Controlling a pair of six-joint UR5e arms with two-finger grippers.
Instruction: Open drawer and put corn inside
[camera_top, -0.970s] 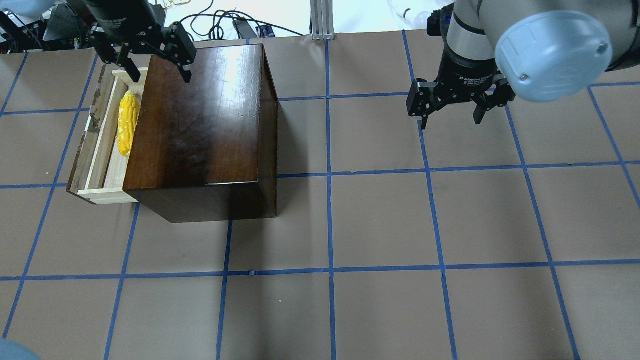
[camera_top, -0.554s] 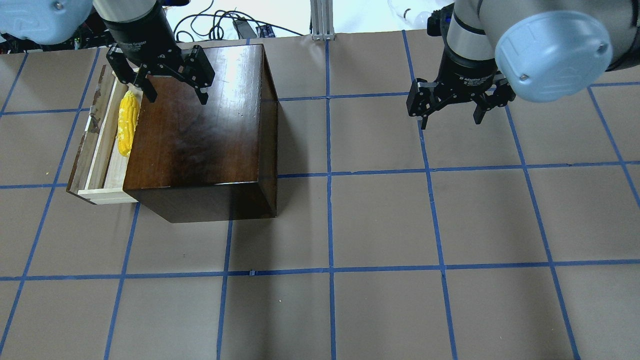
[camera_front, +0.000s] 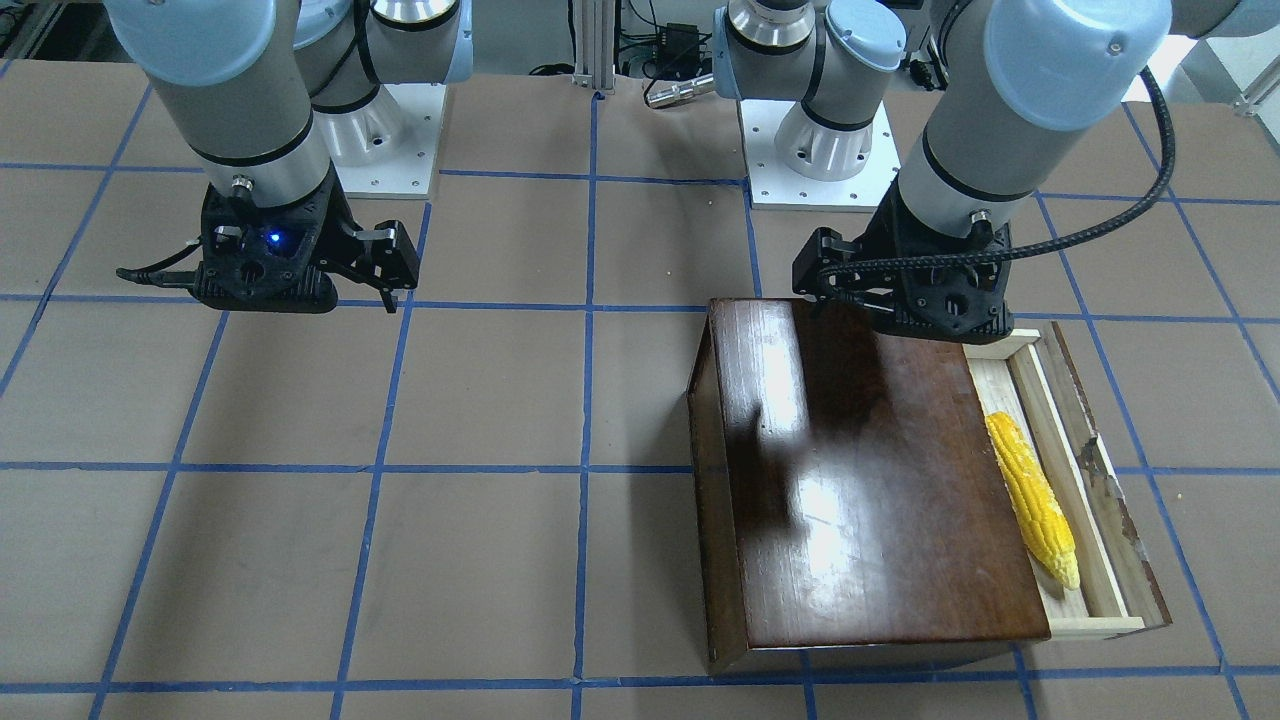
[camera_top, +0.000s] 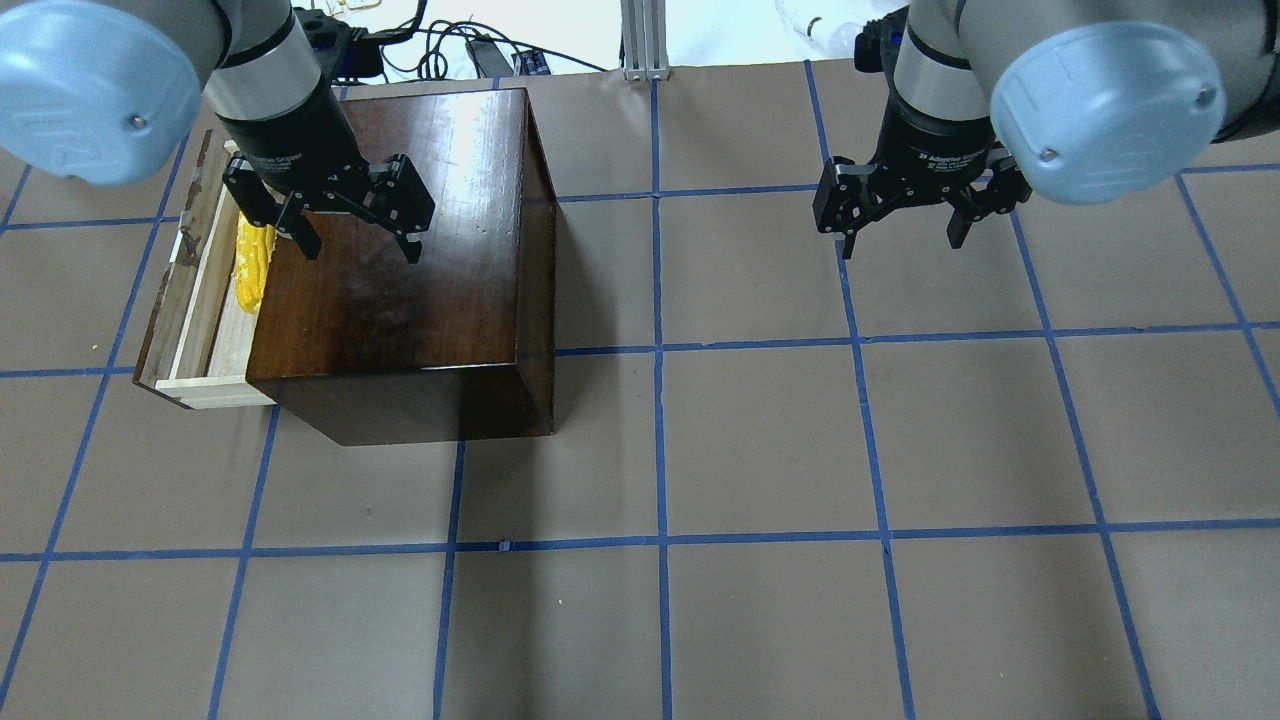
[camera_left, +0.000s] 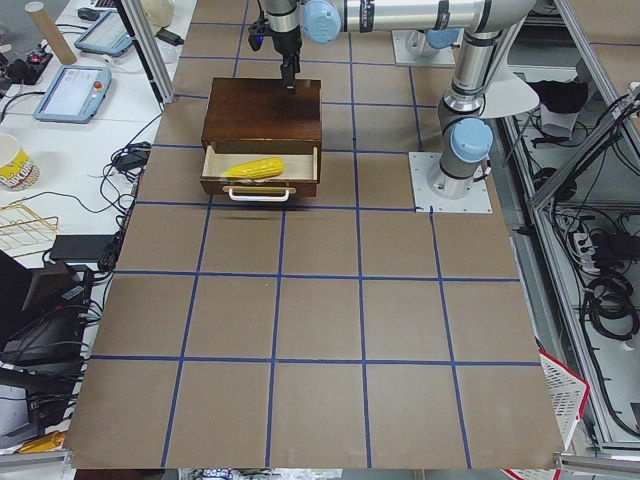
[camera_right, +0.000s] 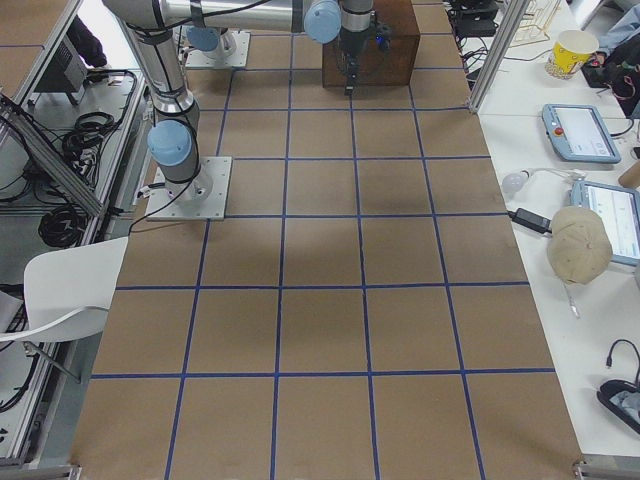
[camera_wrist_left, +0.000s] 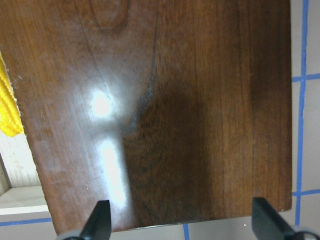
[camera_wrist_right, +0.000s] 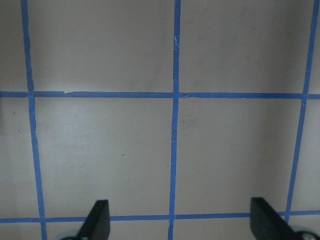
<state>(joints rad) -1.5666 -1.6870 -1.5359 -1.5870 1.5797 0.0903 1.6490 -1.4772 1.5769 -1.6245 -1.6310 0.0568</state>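
The dark-brown box (camera_top: 400, 280) stands on the table's left side, with its drawer (camera_top: 190, 310) pulled out to the left. The yellow corn (camera_top: 250, 275) lies inside the drawer along the box's edge; it also shows in the front view (camera_front: 1030, 500) and the left side view (camera_left: 255, 169). My left gripper (camera_top: 360, 250) hangs open and empty above the box's top (camera_wrist_left: 175, 100), beside the corn's end (camera_wrist_left: 7, 110). My right gripper (camera_top: 900, 240) is open and empty above bare table (camera_wrist_right: 100, 150), far to the right of the box.
The table is brown paper with a blue tape grid (camera_top: 660, 540). Cables and an aluminium post (camera_top: 645, 40) lie beyond the far edge. The arm bases (camera_front: 800, 150) stand at the robot's side. A bench with tablets and a cap (camera_right: 578, 245) runs along the table's far side.
My left gripper has moved down the overhead view and to the right, from above the drawer's far end to over the box's top, still open. The right arm, corn and drawer have not moved.
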